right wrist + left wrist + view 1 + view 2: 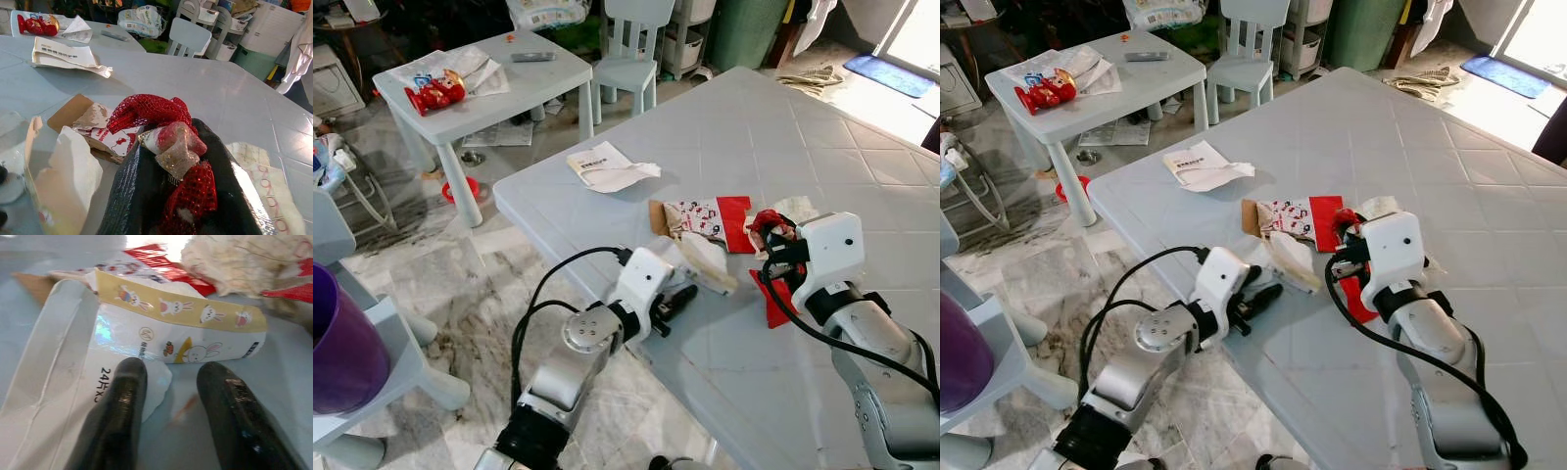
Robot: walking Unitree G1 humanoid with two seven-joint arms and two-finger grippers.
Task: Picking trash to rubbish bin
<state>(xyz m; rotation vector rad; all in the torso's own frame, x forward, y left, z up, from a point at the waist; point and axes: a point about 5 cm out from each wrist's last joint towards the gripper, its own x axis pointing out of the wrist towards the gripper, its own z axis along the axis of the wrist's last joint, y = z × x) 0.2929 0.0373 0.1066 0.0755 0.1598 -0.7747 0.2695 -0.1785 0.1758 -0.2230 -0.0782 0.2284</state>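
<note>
Several pieces of trash lie on the big pale table (862, 166). My left gripper (680, 299) hovers at the table's near edge, open, with its black fingers (122, 406) pointing at a white wrapper (186, 333) that has a yellow rabbit band. A flap of that wrapper lies under one finger. My right gripper (770, 238) is shut on a wad of red mesh (151, 110) just above the table. Under the right gripper lies a flat red wrapper (773, 299). A red and white printed paper bag (700, 217) with brown card sits between the two grippers.
A folded white paper (607, 166) lies farther back on the table. A purple bin (337, 343) stands at the left edge on a low stool. Beyond are a small table (548, 73) with a red toy (435, 93), a pale chair (631, 59) and a green bin (744, 29).
</note>
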